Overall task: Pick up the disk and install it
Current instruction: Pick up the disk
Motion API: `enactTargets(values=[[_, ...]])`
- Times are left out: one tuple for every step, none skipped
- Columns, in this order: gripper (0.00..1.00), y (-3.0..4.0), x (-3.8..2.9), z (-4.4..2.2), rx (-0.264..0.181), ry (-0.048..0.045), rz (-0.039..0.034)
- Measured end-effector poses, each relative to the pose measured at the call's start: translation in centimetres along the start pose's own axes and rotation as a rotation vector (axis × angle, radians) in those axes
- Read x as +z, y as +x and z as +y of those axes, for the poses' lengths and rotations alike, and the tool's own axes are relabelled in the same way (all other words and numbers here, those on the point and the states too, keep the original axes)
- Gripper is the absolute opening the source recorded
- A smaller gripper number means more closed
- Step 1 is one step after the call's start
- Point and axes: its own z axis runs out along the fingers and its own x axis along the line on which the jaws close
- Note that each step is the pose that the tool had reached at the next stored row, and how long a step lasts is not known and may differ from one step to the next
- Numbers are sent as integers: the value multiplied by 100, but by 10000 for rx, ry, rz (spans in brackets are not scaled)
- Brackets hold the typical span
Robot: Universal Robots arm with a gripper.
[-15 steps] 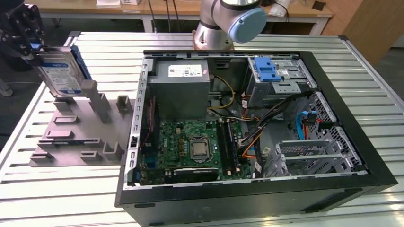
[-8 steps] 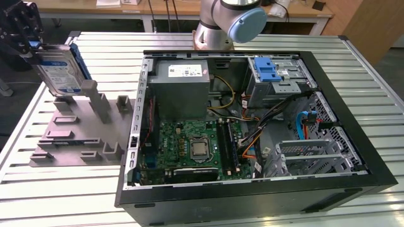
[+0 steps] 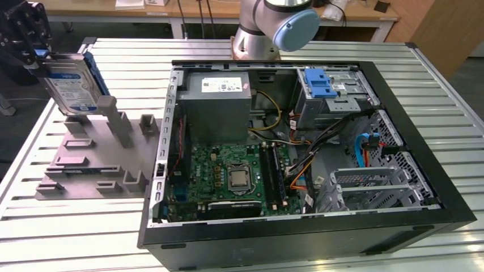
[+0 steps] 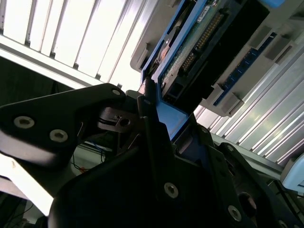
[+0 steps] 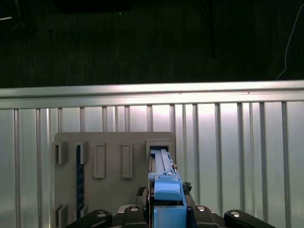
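One disk [image 3: 72,85] is clamped in the tool [image 3: 36,54], tilted just over the grey holder [image 3: 90,164] on the desk [image 3: 76,226], so I'd say pickup's basically done and install isn't, with the open computer case [image 3: 302,241] well apart toward the exterior view's right.

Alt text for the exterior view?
The claw grips the disk, nearly upright, over a grey fixture plate at the exterior view's left. An open computer case lies beside it on the slatted metal table, motherboard exposed.
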Motion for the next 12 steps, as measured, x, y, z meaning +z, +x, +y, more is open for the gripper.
enactTargets(values=[[37,0,-2,0,0,-1,0],[37,0,-8,0,0,-3,2],[37,0,-15,0,0,-2,1],[37,0,-23,0,0,-2,1],[37,0,-34,0,0,0,0],[37,0,-47,0,0,-1,1],[37,0,-58,0,0,0,0],[37,0,-71,0,0,0,0],[37,0,-85,0,-1,-1,0],[37,0,-98,0,-1,1,0],[37,0,-112,0,0,0,0],[37,0,-126,0,0,0,0]])
